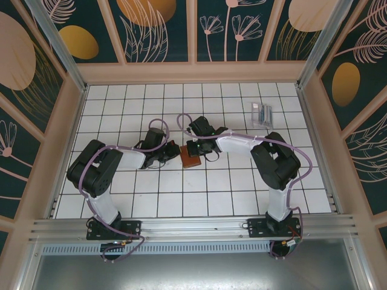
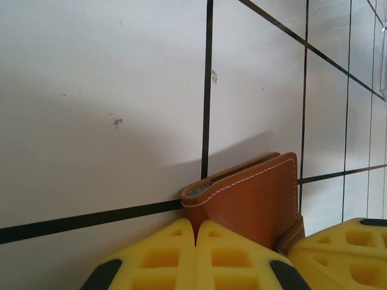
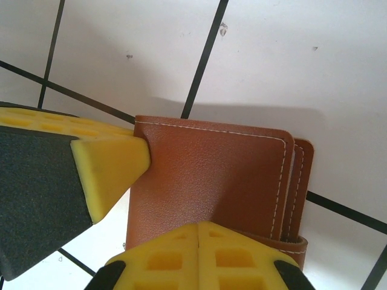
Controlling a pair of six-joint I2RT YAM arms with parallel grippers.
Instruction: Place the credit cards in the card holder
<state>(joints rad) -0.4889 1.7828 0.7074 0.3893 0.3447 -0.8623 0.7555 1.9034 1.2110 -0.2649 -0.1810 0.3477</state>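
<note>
Reddish-brown leather bifold card holder point(image 1: 190, 158) lies folded shut near the middle of the white tiled tabletop point(image 1: 151, 199), squarely between the two tools. In the top view the left tool point(image 1: 171, 156) sits at its 9 o'clock and the right tool point(image 1: 203, 150) at about its 2 o'clock, both hard up against it. Its longer side seems to run from 12 to 6 there, though the arms hide part of it.

In the left wrist view the left tool's yellow pads meet tip to tip with nothing seen between them. The card holder lies just beyond them toward 1 o'clock, with a sliver of grey lining at its mouth. In the right wrist view the right tool's pads are likewise closed together, their tips overlapping the near edge of the cover. Whether they press on it or hang just above, I cannot tell. In that view the left tool's yellow tip touches the holder's corner at 9 o'clock, and the stitched free edges face 3 o'clock, away from it.

The small pale grey-silver credit cards point(image 1: 261, 113) lie well apart, at roughly 2 o'clock from the holder in the top view, nearer the right arm.

The holder probably needs opening at its free edges first. The right arm looks better placed to fetch the cards, while the left steadies the spine side.
</note>
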